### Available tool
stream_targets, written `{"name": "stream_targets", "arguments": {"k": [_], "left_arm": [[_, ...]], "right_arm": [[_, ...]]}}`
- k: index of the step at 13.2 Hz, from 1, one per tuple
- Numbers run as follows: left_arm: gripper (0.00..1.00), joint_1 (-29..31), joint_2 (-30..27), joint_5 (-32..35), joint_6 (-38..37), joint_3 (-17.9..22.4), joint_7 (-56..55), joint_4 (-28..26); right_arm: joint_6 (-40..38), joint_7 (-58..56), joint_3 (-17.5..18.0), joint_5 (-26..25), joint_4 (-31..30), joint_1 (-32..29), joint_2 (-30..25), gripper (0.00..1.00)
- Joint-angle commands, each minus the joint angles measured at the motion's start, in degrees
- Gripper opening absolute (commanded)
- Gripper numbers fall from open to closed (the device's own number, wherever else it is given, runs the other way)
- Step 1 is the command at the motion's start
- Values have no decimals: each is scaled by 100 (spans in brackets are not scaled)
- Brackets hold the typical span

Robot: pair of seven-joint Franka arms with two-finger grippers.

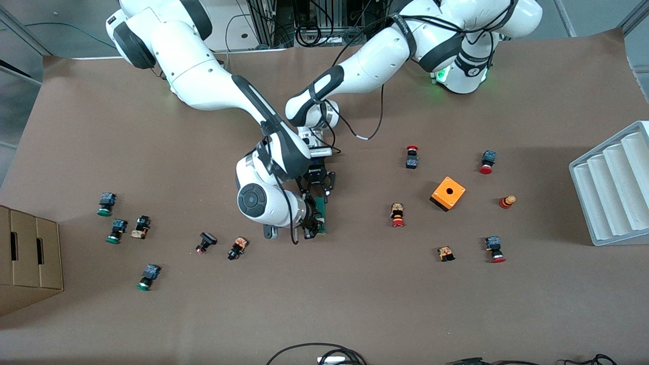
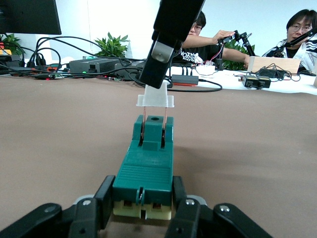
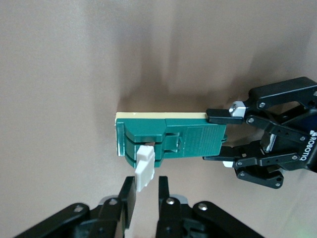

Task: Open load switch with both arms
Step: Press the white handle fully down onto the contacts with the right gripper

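Even, bright overhead light on my table.
Soft shadows pool under my arms; my left wrist view's background glares white, slightly soft.

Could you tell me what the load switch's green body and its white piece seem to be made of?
The load switch body looks like moulded dark-green plastic, matte, judging by its ribbed panel and crisp edges. The white piece, between the right gripper's open fingers, looks like slightly translucent, smooth plastic; two thin metal-looking prongs run from it into the body. The left gripper clamps the body's other end.
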Motion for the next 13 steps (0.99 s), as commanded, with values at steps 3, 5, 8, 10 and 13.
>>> {"name": "stream_targets", "arguments": {"k": [3,5,8,10,13], "left_arm": [[52,-6,112,51,32,-40,72,118],[52,3,104,51,32,-40,80,127],[52,3,104,51,32,-40,80,127],[52,3,121,51,32,-40,80,127],[52,3,121,51,32,-40,80,118]], "right_arm": [[75,-105,-1,-39,-338,72,-54,25],[110,-123,-1,-47,-338,63,-36,25],[128,-131,-1,-56,-355,81,-27,24],[154,-140,-1,-161,-382,63,-36,20],[154,-132,-1,-162,-382,63,-36,20]]}}
